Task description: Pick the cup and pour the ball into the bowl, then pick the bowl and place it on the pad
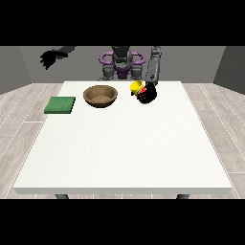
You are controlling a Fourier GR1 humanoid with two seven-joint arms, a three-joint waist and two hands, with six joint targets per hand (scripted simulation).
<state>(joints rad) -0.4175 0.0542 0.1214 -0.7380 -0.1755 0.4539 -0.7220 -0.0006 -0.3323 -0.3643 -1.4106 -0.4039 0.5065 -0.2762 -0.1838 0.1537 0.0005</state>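
The bench (pixel 124 153) fills the near part of the front view, its white top bare from the near edge up to the objects grouped along the far side. The pad (pixel 60 105), a flat green square, lies near the bench edge at the view's left. The bowl (pixel 100 95), brown and upright, sits just to the right of the pad and apart from it, with its opening facing up. The cup (pixel 136 87), yellow, is to the right of the bowl and near it, tilted with its upper part leaning toward the bowl. The hand at the view's right (pixel 147 94) is at the cup, and its dark fingers appear to be curled round the cup body; a small red patch shows among the fingers. The ball cannot be made out separately in this view. The hand at the view's left (pixel 48 58) is raised well above the bench, beyond the pad and far from every object, with its fingers spread apart and holding nothing. The robot torso (pixel 121 62) stands behind the far bench edge.
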